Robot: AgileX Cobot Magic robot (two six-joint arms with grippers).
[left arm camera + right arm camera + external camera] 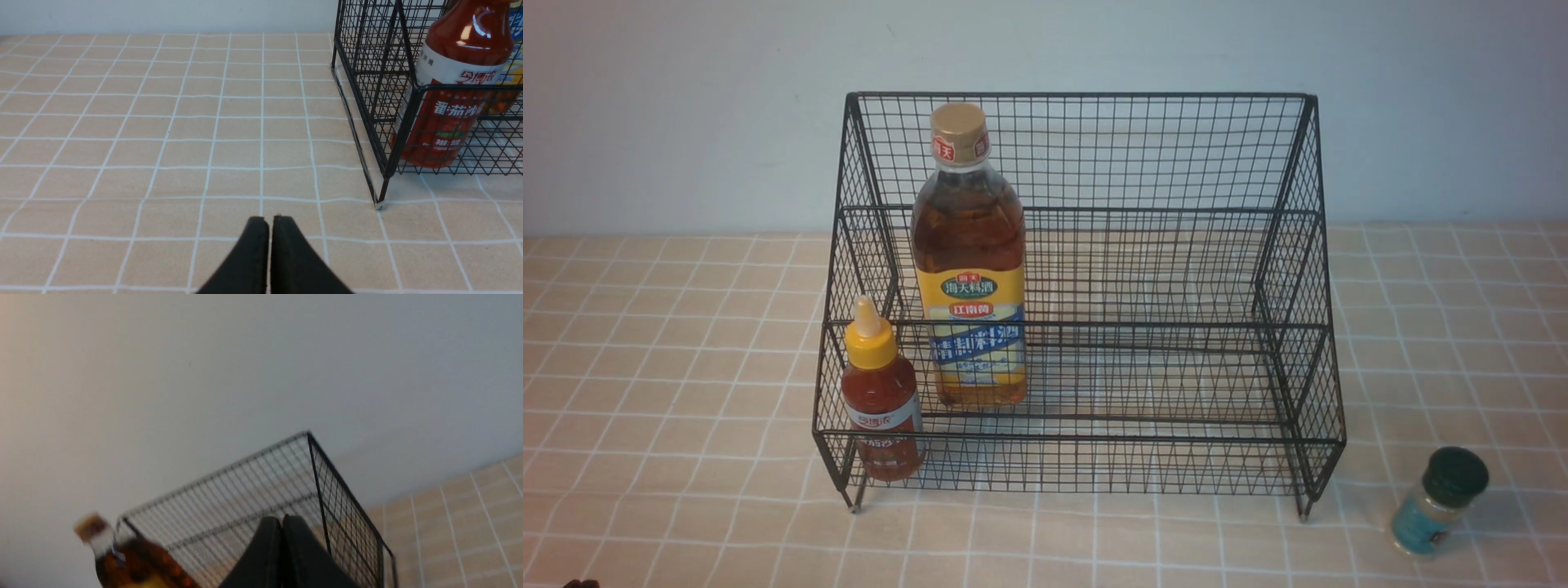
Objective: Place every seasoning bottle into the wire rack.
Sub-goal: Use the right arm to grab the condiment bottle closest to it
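The black wire rack (1176, 269) stands mid-table. On its middle tier, toward the left, the tall amber bottle (969, 261) with gold cap stands upright. The small red-sauce bottle (880, 400) with yellow nozzle stands in the front tier's left corner. The teal-labelled shaker (1437, 502) with dark-green lid stands on the cloth outside the rack, off its front right foot. My left gripper (269, 219) is shut and empty, low over the cloth in front of the rack's (382, 122) left corner, near the red-sauce bottle (449, 94). My right gripper (282, 517) is shut and empty, raised, facing the rack (335, 506); the amber bottle (122, 555) shows blurred. Only the left gripper's dark tip appears in the front view, at the bottom left edge.
A peach tablecloth (670, 408) with white grid lines covers the table. A pale wall (686, 98) rises right behind the rack. The rack's right half holds nothing.
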